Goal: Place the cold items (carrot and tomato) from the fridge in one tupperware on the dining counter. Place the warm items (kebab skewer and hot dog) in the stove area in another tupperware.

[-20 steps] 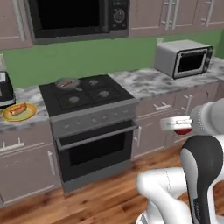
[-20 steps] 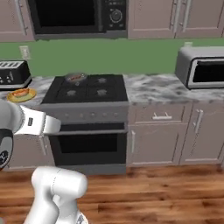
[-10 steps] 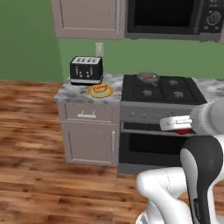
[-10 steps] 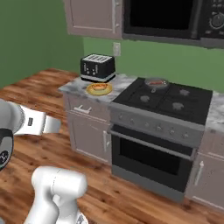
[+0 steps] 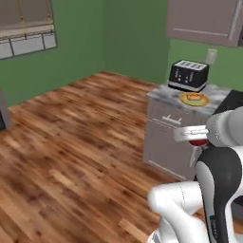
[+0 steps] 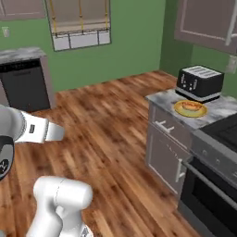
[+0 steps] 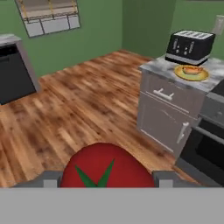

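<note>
The tomato [image 7: 106, 166] sits right between the two fingers of the gripper [image 7: 105, 178], squeezed from both sides, so the gripper is closed around it and carrying it. It is round, smooth and bright red, with a green star of leaves on the side facing the camera. In the left base view it shows as a small dark red ball [image 5: 198, 141] tucked under the white hand, out in the air, well above the wood floor [image 5: 71, 142].

What could go wrong? The tomato is round and slippery-looking, and only two small fingers hold it. If the base turns or stops hard, it could roll out of the grip and drop to the floor. It would probably roll away, and the robot would have a hard time getting it back. Squeezing harder could squash it, as a tomato is soft.

Another worry is bumping. Ahead of the gripper and off to one side stands a grey cabinet [image 7: 164, 114] with a marble top, not far away. If the arm swings too close, the tomato could knock against its corner or its drawer handle and pop loose.

On that cabinet, further from the gripper, is a yellow plate [image 7: 191, 72] with the hot dog [image 7: 191, 69] on it, just beside a black toaster [image 7: 190, 45]. That is warm food. The tomato is cold food, so it must not end up in the same box as the hot dog. I see no box from here.
</note>
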### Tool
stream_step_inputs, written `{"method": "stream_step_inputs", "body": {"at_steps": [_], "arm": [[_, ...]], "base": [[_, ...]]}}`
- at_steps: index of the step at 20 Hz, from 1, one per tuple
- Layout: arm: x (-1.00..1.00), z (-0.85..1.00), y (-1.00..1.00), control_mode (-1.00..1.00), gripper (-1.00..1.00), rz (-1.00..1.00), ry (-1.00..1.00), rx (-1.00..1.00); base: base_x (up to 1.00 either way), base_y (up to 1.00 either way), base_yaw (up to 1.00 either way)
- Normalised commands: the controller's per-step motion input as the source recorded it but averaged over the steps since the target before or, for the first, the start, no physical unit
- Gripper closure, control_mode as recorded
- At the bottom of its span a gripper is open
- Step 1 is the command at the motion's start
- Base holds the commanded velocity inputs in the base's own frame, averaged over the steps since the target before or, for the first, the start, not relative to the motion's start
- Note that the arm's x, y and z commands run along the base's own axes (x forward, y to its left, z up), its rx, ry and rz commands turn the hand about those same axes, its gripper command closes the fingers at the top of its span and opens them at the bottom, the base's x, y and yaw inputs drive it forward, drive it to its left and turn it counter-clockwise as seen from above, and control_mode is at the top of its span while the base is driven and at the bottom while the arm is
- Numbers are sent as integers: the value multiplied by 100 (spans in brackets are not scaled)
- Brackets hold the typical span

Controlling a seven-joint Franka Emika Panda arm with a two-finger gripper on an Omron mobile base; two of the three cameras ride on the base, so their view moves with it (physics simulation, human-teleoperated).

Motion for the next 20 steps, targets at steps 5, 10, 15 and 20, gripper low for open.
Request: {"method": "stream_step_inputs", "body": {"at_steps": [5,10,15,20], "arm": [[0,0,0,100,100,0,0,0],[0,0,0,100,100,0,0,0],[0,0,0,100,100,0,0,0],[0,0,0,100,100,0,0,0]], "base": [[-12,21,85],[-10,17,85],[-1,17,83],[0,12,82]]}}
